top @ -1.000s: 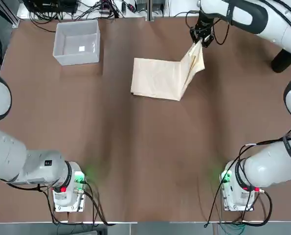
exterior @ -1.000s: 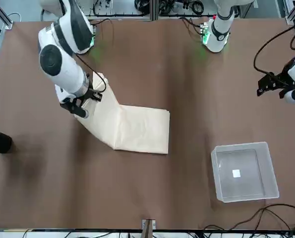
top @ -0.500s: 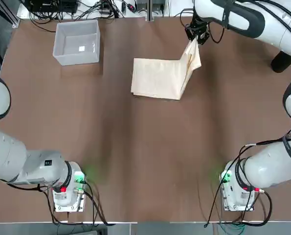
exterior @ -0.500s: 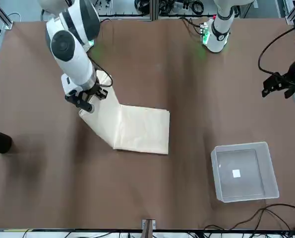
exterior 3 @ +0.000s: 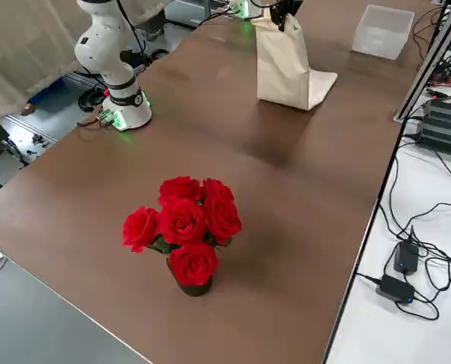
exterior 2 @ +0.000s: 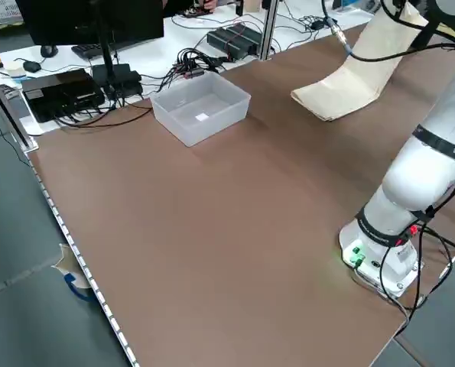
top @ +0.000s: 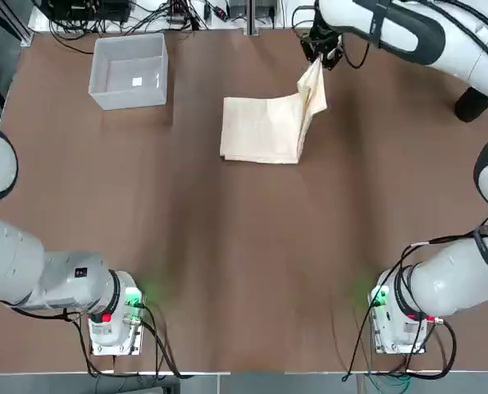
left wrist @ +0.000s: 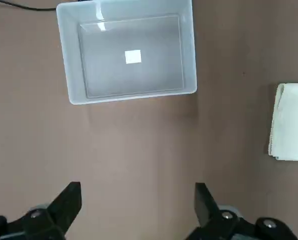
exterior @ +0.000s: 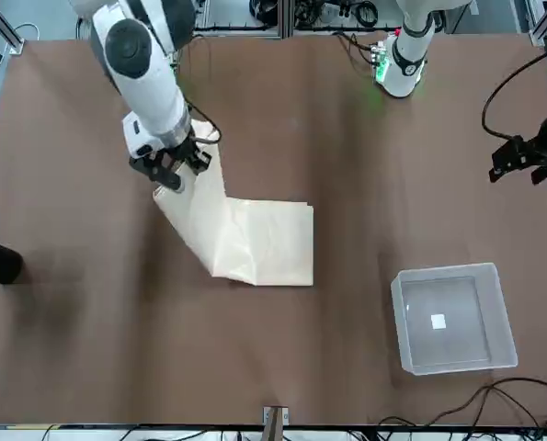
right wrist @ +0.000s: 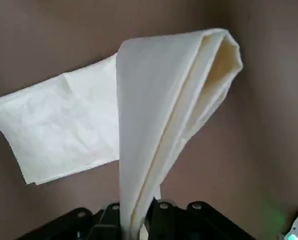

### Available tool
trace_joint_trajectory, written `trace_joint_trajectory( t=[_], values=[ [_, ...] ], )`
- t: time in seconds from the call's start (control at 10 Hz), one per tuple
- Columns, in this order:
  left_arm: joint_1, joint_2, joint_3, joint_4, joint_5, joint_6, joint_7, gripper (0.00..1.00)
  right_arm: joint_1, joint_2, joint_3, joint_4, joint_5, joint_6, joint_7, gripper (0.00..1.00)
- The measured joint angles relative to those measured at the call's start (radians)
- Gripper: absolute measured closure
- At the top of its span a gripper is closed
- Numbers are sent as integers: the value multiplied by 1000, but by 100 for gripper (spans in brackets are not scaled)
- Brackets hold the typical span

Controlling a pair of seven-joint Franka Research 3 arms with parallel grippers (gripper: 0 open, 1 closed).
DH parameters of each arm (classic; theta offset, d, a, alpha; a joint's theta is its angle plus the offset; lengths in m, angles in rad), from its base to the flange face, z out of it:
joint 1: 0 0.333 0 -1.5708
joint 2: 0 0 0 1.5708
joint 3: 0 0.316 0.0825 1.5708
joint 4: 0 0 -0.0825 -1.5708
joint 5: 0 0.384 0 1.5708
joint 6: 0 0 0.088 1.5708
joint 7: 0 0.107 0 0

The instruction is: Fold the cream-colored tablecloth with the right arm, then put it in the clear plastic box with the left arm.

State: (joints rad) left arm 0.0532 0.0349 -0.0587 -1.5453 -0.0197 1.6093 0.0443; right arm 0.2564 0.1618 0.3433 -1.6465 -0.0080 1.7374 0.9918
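The cream-colored tablecloth [top: 260, 127] lies at the far middle of the table, its right-hand part pulled up into a hanging doubled flap. My right gripper [top: 317, 51] is shut on the top of that flap, above the cloth's right edge; the right wrist view shows the tablecloth [right wrist: 164, 115] draping down from the shut jaws. The clear plastic box [top: 130, 100] stands empty at the far left. My left gripper [exterior: 521, 161] hovers open on the left side of the table, well short of the box [left wrist: 128, 97], with nothing between its fingers.
A pot of red roses [exterior 3: 183, 227] stands on the table's right side, about as far from the robot as the cloth. Cables and electronics [exterior 2: 235, 38] lie past the far edge. Both arm bases [top: 112, 320] sit at the near edge.
My right gripper has carried the lifted cloth edge leftward and a little farther away, so the flap now stands more upright over the flat part. The left gripper drifted slightly.
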Motion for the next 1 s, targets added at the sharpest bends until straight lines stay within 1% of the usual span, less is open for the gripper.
trace_joint_trajectory(
  t=[0.2, 0.4, 0.7, 1.0],
  values=[
    [0, 1, 0, -1, 0, 0, 0, 0, 1, 9, 25, -2, -24, 13, 20, 92],
    [1, 2, 0, -1, 0, 3, 0, 0, 1, 50, 46, -7, -59, 53, 24, 92],
    [1, 4, 0, -1, 0, 5, 0, 0, 1, 114, 54, -8, -109, 101, 24, 92],
    [1, 5, 0, -1, 0, 6, 0, 0, 5, 133, 59, -8, -117, 124, 24, 92]
  ],
)
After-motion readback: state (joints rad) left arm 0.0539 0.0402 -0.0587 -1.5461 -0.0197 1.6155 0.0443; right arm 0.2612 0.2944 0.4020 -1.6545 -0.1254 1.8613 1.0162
